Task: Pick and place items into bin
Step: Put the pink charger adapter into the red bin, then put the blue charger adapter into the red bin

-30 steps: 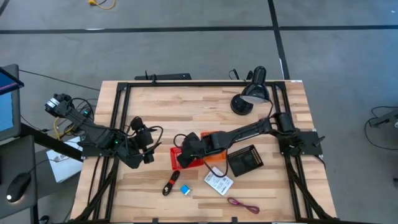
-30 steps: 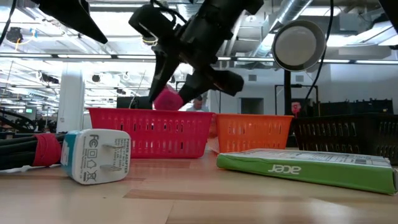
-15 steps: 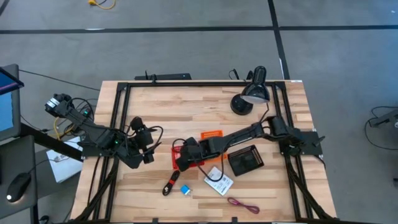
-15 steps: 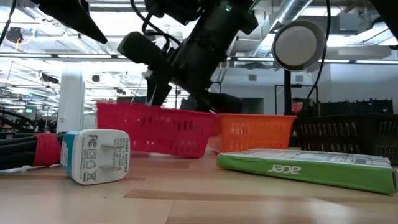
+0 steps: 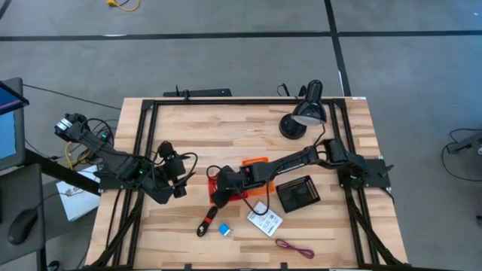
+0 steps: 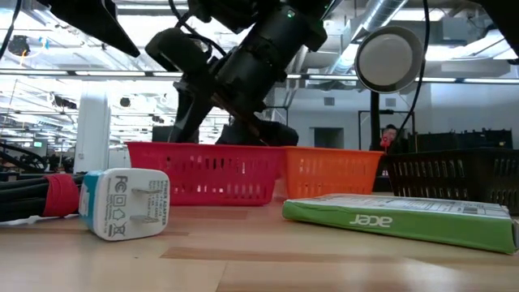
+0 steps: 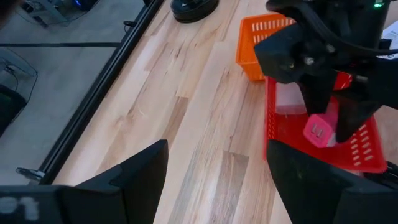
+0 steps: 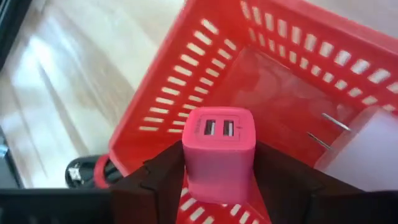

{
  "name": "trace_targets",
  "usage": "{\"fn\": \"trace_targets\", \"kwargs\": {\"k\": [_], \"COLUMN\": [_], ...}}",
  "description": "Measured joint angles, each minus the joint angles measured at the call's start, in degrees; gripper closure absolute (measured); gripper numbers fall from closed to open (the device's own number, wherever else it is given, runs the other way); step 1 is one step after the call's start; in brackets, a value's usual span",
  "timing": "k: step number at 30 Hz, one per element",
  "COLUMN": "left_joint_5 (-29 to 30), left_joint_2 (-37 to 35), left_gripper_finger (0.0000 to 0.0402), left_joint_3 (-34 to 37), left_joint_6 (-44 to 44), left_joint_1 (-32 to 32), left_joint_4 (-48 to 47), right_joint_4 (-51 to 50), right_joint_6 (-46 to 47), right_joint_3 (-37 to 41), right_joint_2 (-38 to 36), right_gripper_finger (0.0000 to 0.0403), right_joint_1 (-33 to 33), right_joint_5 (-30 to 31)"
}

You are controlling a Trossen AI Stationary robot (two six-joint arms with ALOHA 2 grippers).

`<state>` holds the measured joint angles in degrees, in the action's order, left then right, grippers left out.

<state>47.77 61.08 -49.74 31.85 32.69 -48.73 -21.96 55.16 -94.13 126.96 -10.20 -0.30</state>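
Gripping the bright pink cube point(image 8: 219, 149) inside the red bin point(image 8: 292, 62), the right jaws point(image 5: 220, 188) hovered over its 9 o'clock end. Released there, it could strike the pale pink cube point(image 8: 367, 146) at 3 o'clock. The left jaws point(image 5: 178, 181) waited parted above the tabletop point(image 5: 226, 124).

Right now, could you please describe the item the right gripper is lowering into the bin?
Find the red basket mid-table, beside an orange basket. The right gripper is over it, holding a bright pink cube. Unlike the pale one already inside, it shows two USB slots.
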Motion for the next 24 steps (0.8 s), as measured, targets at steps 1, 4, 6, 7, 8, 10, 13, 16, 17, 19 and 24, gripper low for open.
{"fn": "trace_targets", "kwargs": {"k": [1,4,6,7,8,10,13,16,17,19,24], "left_joint_5": [0.0,0.0,0.0,0.0,0.0,0.0,-0.01,0.0,0.0,-0.02,-5.85], "left_joint_2": [0.0,0.0,0.0,0.0,0.0,0.0,0.0,0.0,0.0,0.0,0.0], "left_gripper_finger": [0.0138,0.0138,0.0138,0.0138,0.0138,0.0138,0.0138,0.0138,0.0138,0.0138,0.0138], "left_joint_3": [0.0,0.0,0.0,0.0,0.0,0.0,0.0,0.0,0.0,0.0,0.02], "left_joint_6": [0.0,0.01,0.01,0.01,0.01,0.01,0.01,0.01,0.01,0.02,0.03], "left_joint_1": [0.01,0.0,0.02,0.0,0.0,0.0,0.01,0.0,0.0,0.0,0.0], "left_joint_4": [0.0,0.0,-0.01,0.0,-0.02,-0.02,-0.02,-0.02,-0.02,-0.02,-0.02], "right_joint_4": [0.55,2.08,1.93,1.8,1.71,1.46,1.45,1.6,2.15,3.74,10.8], "right_joint_6": [-0.09,-0.24,-0.23,-0.53,-1.19,-1.64,-1.62,-1.66,-1.98,-2.91,-3.18], "right_joint_3": [0.03,0.0,0.0,0.0,0.0,0.0,0.0,0.0,0.0,0.0,0.0], "right_joint_2": [0.0,0.0,0.0,0.0,0.0,0.0,0.0,0.0,0.0,0.0,-0.2], "right_gripper_finger": [0.0223,0.0223,0.0225,0.0227,0.0228,0.023,0.0234,0.0237,0.0238,0.0239,0.0237], "right_joint_1": [0.16,0.97,1.59,1.9,2.25,2.96,4.26,5.33,5.45,5.48,4.81], "right_joint_5": [-1.19,-3.32,-4.11,-4.89,-5.81,-7.84,-12.01,-15.56,-15.54,-15.55,-15.85]}}
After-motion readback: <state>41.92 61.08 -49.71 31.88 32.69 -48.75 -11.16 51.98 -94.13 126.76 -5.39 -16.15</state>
